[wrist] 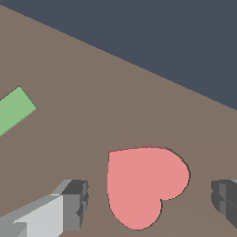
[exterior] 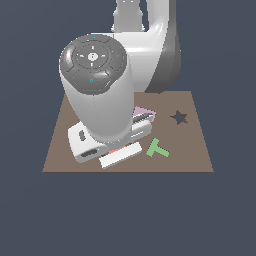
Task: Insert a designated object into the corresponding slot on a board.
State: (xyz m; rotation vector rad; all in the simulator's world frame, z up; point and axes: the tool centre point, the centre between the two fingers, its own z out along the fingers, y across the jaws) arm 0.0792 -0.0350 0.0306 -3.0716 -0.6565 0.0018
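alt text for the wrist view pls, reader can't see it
A red-pink heart block lies flat on the brown board, between the two dark fingertips of the open gripper, which touch nothing. Part of a green piece shows at one edge, with dark blue background beyond the board.

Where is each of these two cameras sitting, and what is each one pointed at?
Exterior view: off the arm and above, looking down at the brown board; the bulky white arm hides much of it, the star cutout showing.
Wrist view: on the wrist, looking closely at the red-pink heart; the open tool has fingertips either side, apart from it.
Shared: the board and the green T.
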